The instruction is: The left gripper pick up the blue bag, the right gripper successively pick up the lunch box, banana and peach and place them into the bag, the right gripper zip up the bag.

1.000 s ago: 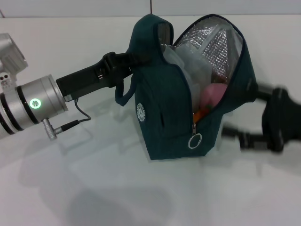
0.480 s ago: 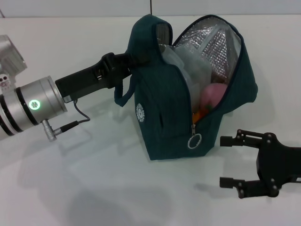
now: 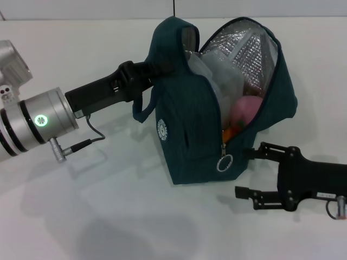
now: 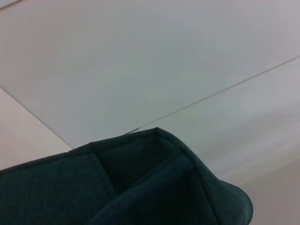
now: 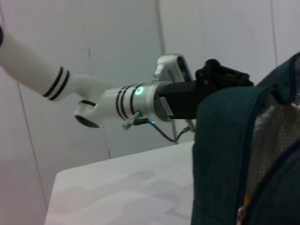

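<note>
The blue bag (image 3: 190, 130) stands tilted mid-table, its mouth open and its foil lining showing. My left gripper (image 3: 142, 75) is shut on its top left edge, fingertips buried in the fabric. Inside the bag lie the clear lunch box (image 3: 219, 73), the pink peach (image 3: 247, 108) and an orange bit of the banana (image 3: 231, 131). The ring zipper pull (image 3: 224, 162) hangs at the low end of the opening. My right gripper (image 3: 247, 172) is open, low on the bag's right side, with one fingertip by the bag's bottom corner just right of the ring. The bag (image 5: 225, 154) and the left gripper (image 5: 220, 77) also show in the right wrist view.
The white table (image 3: 108, 216) stretches around the bag. A thin cable (image 3: 89, 135) loops from the left wrist to the gripper. The left wrist view shows only bag fabric (image 4: 140, 187) and pale surfaces behind it.
My right gripper came down from beside the bag's right flank to a little way above the table, then slid left toward the zipper pull. The bag and the left gripper stayed put.
</note>
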Robot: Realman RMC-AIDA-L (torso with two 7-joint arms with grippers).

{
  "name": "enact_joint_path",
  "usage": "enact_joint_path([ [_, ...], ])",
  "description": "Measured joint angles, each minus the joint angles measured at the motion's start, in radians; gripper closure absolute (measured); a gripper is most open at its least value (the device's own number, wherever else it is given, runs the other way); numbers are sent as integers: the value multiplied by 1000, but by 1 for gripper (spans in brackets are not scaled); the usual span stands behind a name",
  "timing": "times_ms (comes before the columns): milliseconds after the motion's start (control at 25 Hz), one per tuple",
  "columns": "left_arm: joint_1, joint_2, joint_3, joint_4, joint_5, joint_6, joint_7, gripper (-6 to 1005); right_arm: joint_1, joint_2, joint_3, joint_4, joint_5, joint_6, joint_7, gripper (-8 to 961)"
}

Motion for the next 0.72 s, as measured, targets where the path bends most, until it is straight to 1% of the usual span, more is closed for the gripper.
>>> enact_joint_path([
  [200, 2, 0, 3, 0, 0, 0, 1, 942, 27, 7, -2, 30, 16, 20, -5, 127],
  [440, 2, 0, 3, -8, 0, 0, 3, 942, 83, 8, -3, 112, 29, 35, -9, 127],
  [560, 1, 0, 3, -13, 0, 0, 3, 942, 85, 8, -17, 115, 35, 27, -10, 127],
  [720, 2, 0, 3, -14, 0, 0, 3, 942, 84, 8, -73, 115, 76, 25, -10, 127],
])
